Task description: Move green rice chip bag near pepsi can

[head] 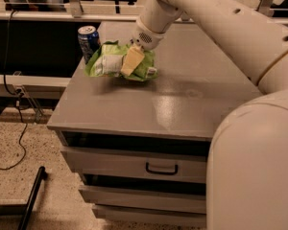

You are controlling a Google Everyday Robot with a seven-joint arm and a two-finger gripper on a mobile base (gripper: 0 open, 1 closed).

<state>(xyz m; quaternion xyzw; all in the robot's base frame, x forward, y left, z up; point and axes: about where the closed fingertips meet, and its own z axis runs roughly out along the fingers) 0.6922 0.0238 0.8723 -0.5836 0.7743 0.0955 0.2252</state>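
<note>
The green rice chip bag (114,62), crinkled lime-green with a white label panel, is at the table's far left, just right of the pepsi can (88,41). The can is blue with a silver top and stands upright at the far left corner. My gripper (133,60) reaches down from the upper right and is shut on the bag's middle, one pale yellow finger (131,61) lying across it. The bag's left edge nearly touches the can. The bag hangs low over the table with a shadow under it; I cannot tell if it touches the surface.
The grey table (182,104) is a cabinet with drawers below, the top one with a dark handle (161,169). My white arm (240,37) crosses the right side. A dark shelf and rail (33,18) run behind. A black cable (19,138) lies on the floor at left.
</note>
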